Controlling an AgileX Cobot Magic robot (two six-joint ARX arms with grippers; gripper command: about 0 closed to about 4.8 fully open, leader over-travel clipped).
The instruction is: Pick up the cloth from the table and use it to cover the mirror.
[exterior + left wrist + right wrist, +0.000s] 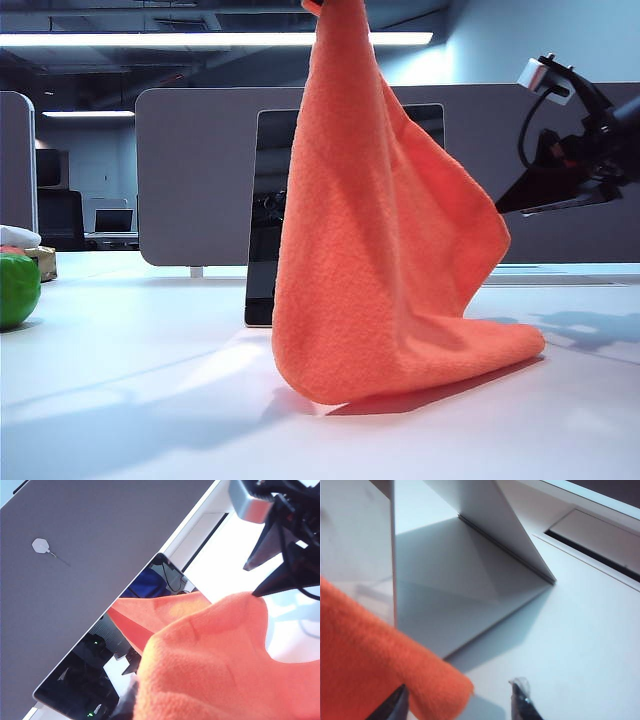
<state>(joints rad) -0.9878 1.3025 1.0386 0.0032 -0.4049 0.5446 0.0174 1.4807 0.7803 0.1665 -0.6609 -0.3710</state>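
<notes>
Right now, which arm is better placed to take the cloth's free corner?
Right. The right gripper is open beside the cloth's hanging corner, near the mirror; the left gripper, above the exterior frame, already holds the top.

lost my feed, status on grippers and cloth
Left gripper shut, above exterior frame, holding cloth up before mirror. Right gripper open at cloth's free corner. Nothing blocking.

Ceiling strip light point(215, 38) glares; soft shadows on the bright table point(150, 400).

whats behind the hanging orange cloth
The mirror stands behind the cloth; only its left strip and top right corner show. The grey divider panel runs behind both. The mirror's middle and right base are covered.
</notes>
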